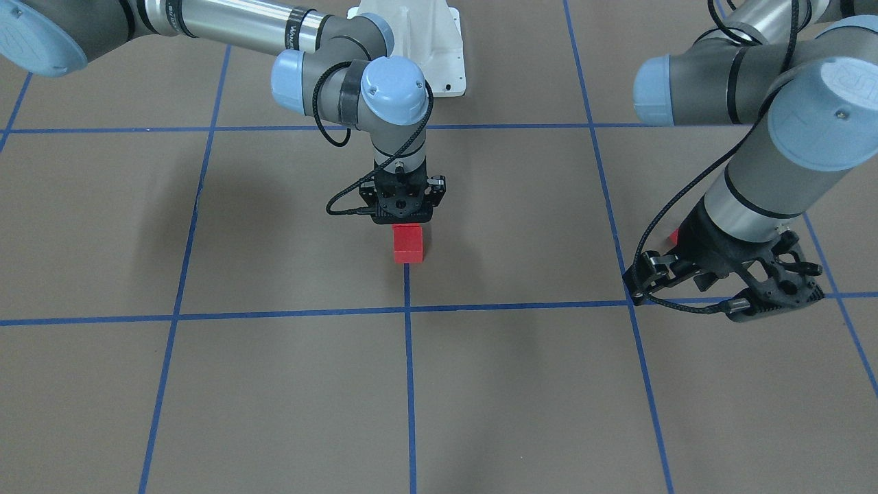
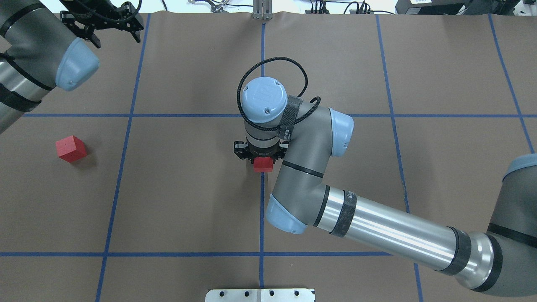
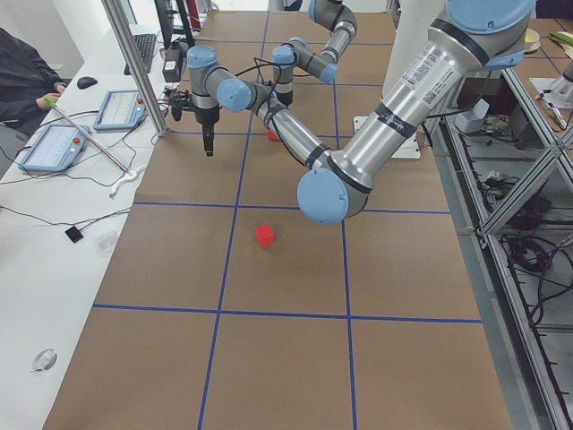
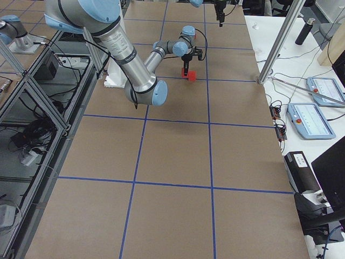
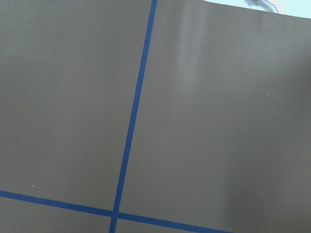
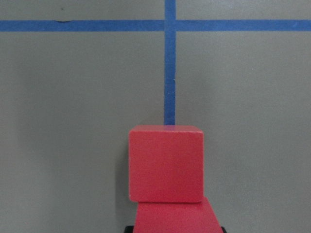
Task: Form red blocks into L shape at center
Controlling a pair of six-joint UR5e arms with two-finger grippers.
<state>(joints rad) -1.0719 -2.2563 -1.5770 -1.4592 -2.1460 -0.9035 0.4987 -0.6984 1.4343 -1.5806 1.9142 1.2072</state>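
One red block lies on the blue line (image 6: 169,73) at the center (image 2: 201,176). That block (image 6: 177,218) is partly under the right gripper (image 1: 405,218), which hangs right over it. Its jaws pinch a second block. The third block (image 2: 71,149) sits well apart in the left cell. The left gripper (image 2: 115,35), spread, hovers at the far left.
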